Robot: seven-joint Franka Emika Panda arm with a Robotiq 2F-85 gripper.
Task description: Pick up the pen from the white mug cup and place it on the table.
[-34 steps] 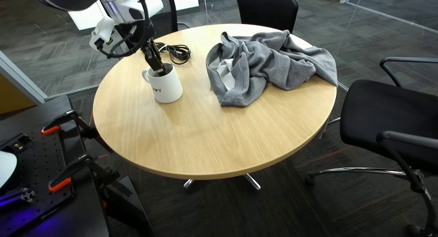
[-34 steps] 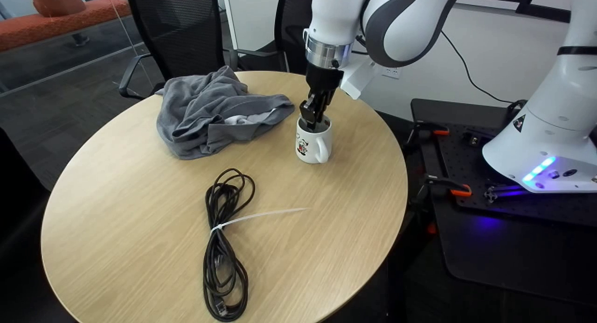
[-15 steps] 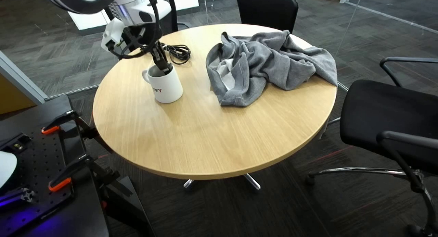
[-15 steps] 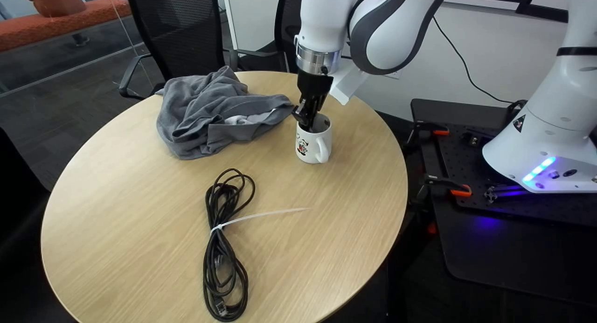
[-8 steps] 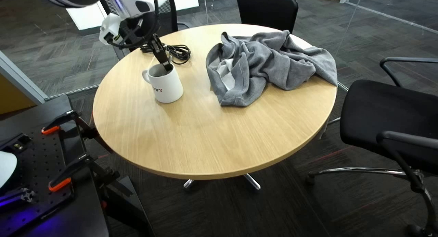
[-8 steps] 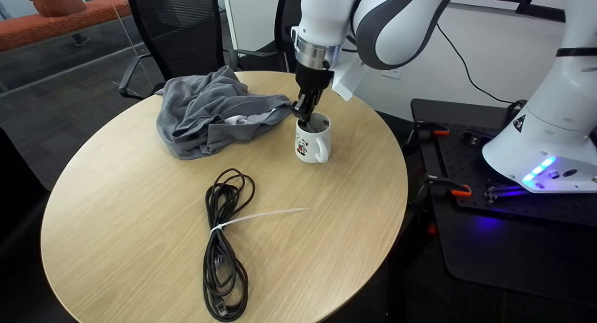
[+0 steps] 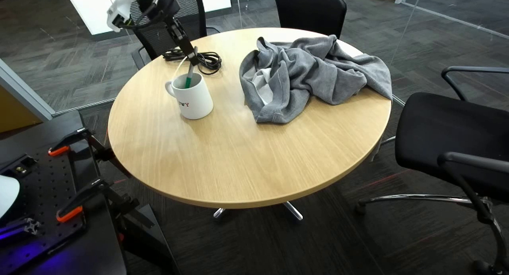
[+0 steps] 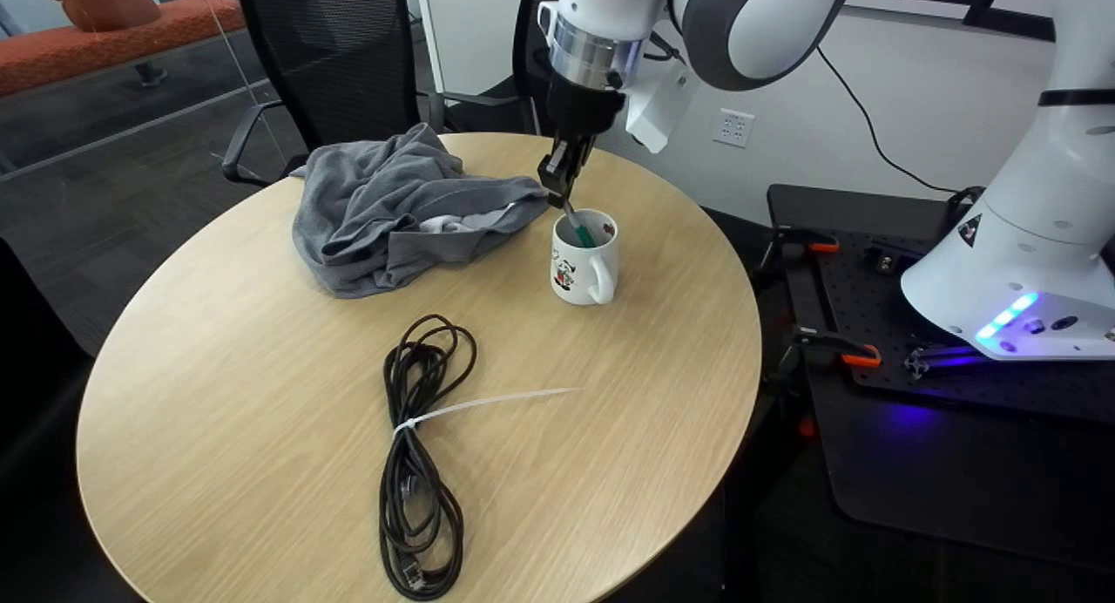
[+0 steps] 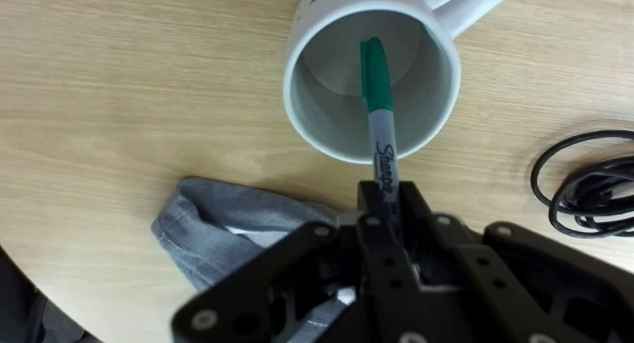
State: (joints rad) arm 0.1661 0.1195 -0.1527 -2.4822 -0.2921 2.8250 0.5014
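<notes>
Pen (image 9: 383, 135): tilted, green cap end inside the white mug (image 8: 579, 267), upper end above the rim
Gripper (image 9: 388, 200): jaws pinched on the pen's grey barrel, parted only by its thickness, higher than the rim
Mug: upright on the round wooden table (image 8: 218, 411)
Grey cloth (image 8: 392, 215): crumpled on the table, in an exterior view left of the mug and near it
Black cable (image 8: 402, 450): bundled with a white tie (image 8: 488, 401), in an exterior view near-left of the mug, apart from it
Chairs (image 8: 335, 63): black, past the table's far edge in an exterior view
Pen lettering (image 9: 385, 167): "Sharpie"
Mug lettering (image 7: 185, 105): ends in "WY", first letters unclear; small figure (image 8: 564, 274) in an exterior view
</notes>
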